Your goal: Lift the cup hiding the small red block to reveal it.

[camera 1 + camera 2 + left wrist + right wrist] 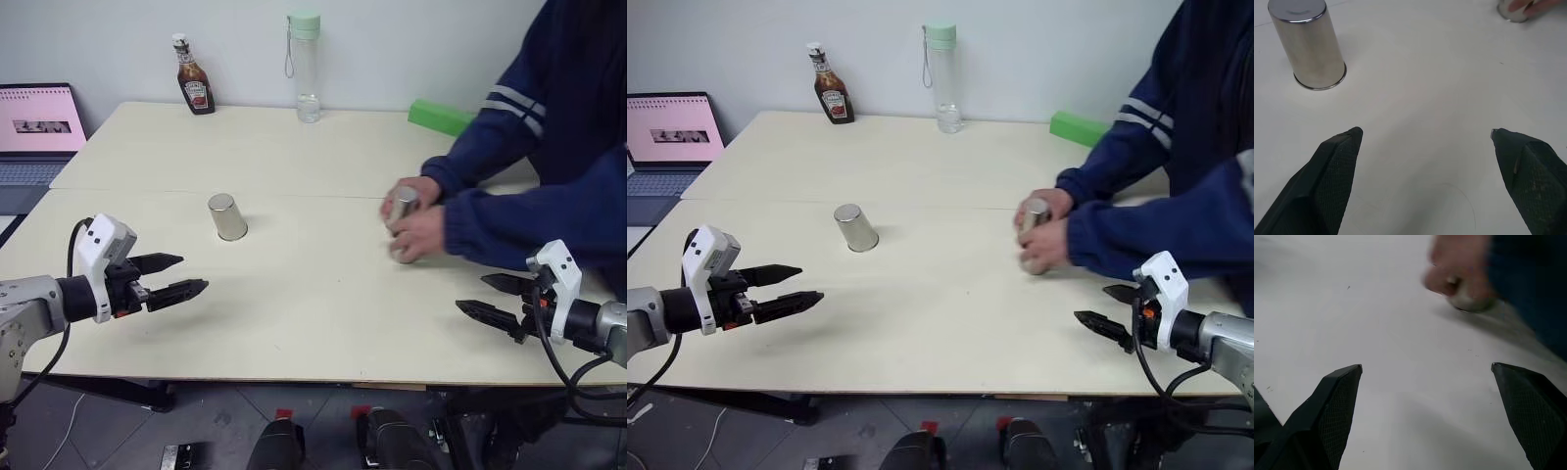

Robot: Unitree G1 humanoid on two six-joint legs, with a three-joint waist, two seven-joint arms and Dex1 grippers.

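Nothing is lifted yet: both the left claw [174,277] and right claw [487,297] are hovering released at the desk's [313,323] near edge. A person's hands [416,217] are covering cups [403,203] right of centre, while another cup [227,216] is standing untouched mid-desk.

hands cover the cups
a person's hands [416,220] wrap silver cups [404,203], hiding most of them; how many cannot be told.

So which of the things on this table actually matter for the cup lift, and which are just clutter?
Part of the job:
- lone cup, upside down, mid-table
- cups under the person's hands; count there unclear
- left gripper and right gripper, both open, holding nothing

Just lying about:
- ketchup bottle
- clear water bottle
- long green block
- laptop
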